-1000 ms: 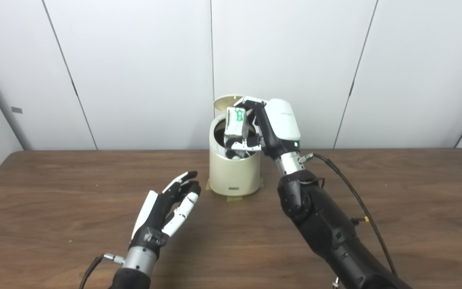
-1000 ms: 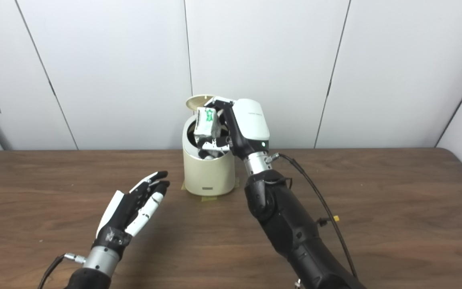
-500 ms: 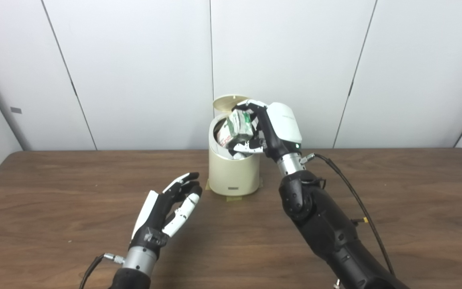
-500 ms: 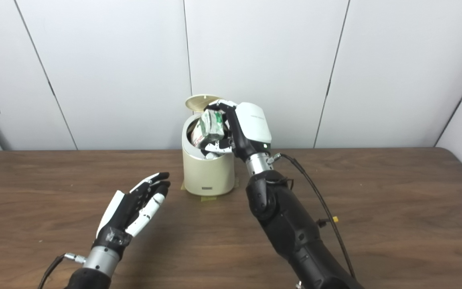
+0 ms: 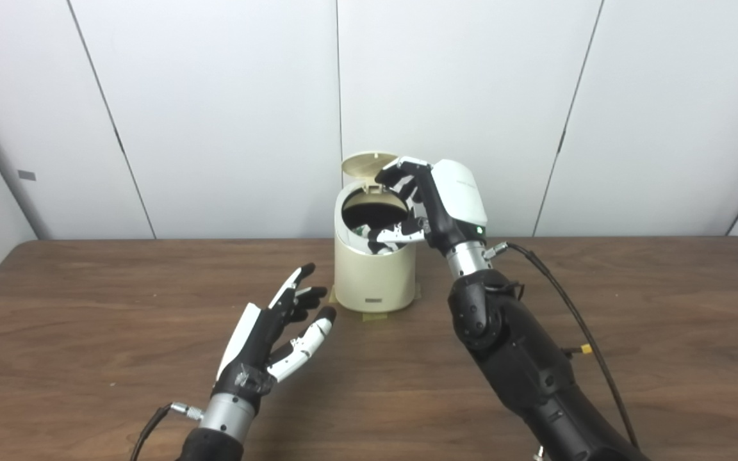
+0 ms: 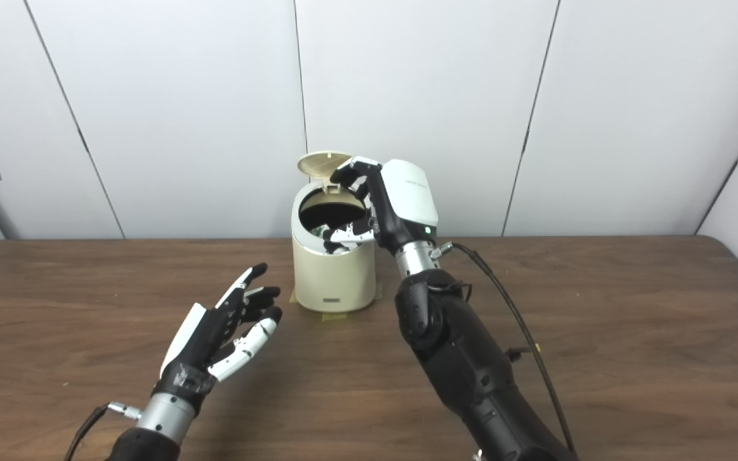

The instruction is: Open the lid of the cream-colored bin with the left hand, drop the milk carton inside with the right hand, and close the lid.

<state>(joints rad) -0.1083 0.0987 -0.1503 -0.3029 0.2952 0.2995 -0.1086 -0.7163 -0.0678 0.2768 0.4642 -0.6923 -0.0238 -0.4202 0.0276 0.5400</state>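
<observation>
The cream-colored bin stands at the back middle of the table with its round lid tipped up at the rear. My right hand hovers over the bin's right rim, fingers curled and holding nothing. The milk carton is out of sight; only a small green-and-white scrap shows in the dark opening. My left hand floats above the table in front and left of the bin, open, palm turned toward it.
The brown wooden table stretches wide on both sides. Tape patches sit under the bin's base. A black cable runs along my right forearm. White wall panels stand close behind the bin.
The carton tipped out of my right hand and dropped into the bin; that hand's fingers have opened slightly. My left hand has shifted slightly toward the bin with its fingers more splayed.
</observation>
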